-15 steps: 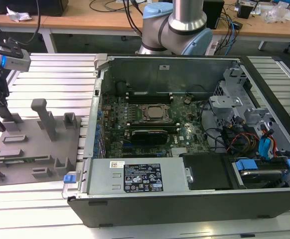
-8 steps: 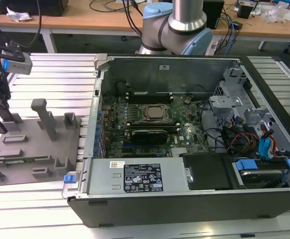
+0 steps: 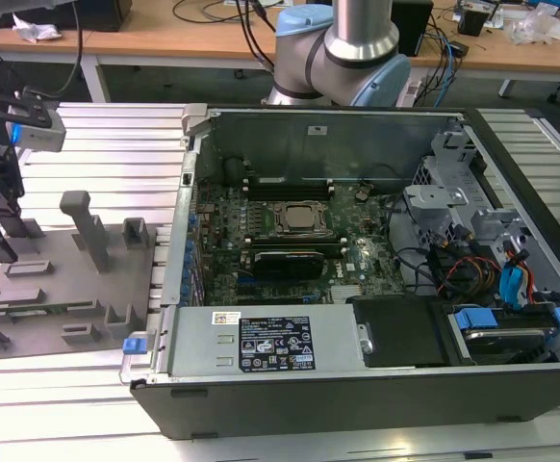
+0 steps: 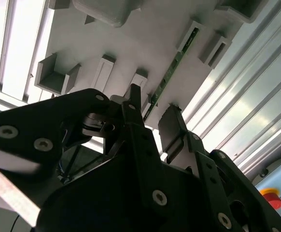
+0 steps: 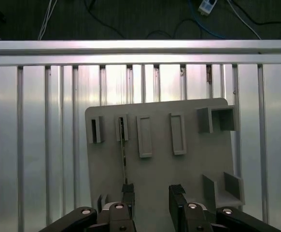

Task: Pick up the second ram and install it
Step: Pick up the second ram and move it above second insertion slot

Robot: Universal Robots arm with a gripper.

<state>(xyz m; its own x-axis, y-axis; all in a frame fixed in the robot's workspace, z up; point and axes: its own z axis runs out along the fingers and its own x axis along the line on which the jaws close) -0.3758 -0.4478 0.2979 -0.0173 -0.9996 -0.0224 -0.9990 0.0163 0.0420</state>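
The gripper (image 5: 151, 189) hangs low over the grey fixture tray (image 5: 189, 169), its jaws spread apart. Just ahead of them the second ram (image 5: 124, 154) stands on edge in the tray, a thin green strip whose near end sits beside one fingertip (image 5: 128, 191); whether they touch, I can't tell. The tray lies on the slatted aluminium surface (image 5: 44, 145). Farther off, toward the exterior view's right, the open computer case (image 3: 357, 404) shows its motherboard (image 3: 367, 260).

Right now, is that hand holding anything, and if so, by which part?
Nothing is held. The hand is open above the grey tray, and the green ram stick stands on edge in the tray, near one finger.
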